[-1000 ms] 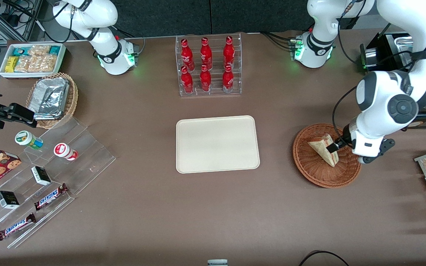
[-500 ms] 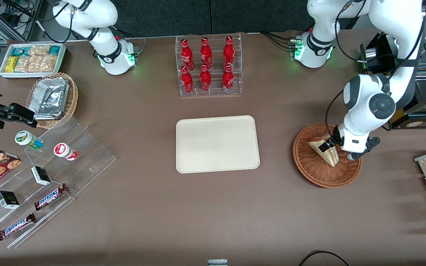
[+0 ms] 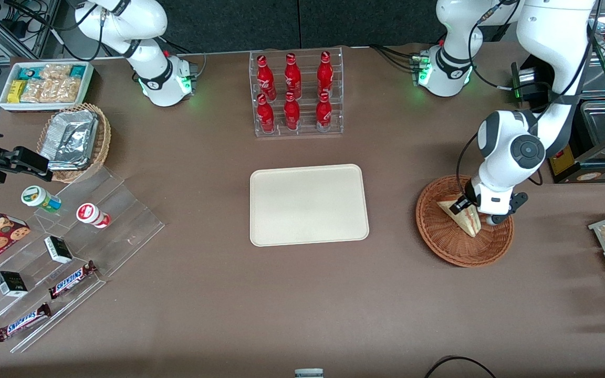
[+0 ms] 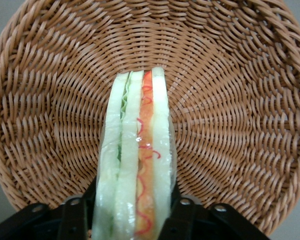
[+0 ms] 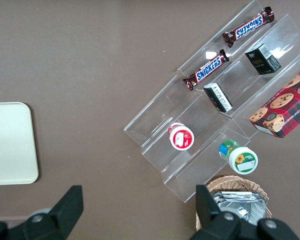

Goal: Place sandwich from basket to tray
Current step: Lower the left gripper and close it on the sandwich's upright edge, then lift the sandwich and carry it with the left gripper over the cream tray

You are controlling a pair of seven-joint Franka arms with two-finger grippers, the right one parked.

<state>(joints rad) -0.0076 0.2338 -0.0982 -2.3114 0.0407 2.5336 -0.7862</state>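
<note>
Brown tabletop: the left arm's gripper (image 4: 135,212) pinches a pale triangular sandwich (image 4: 136,160) inside the reddish-brown wicker basket (image 3: 441,239), well apart from the cream rectangular tray (image 3: 308,205); squeezing could crush the bread.

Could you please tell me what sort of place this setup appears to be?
Probably a lab mock-up of a snack counter: a rack of red bottles, Snickers bars on clear steps, and the gripper over the sandwich in its basket.
</note>
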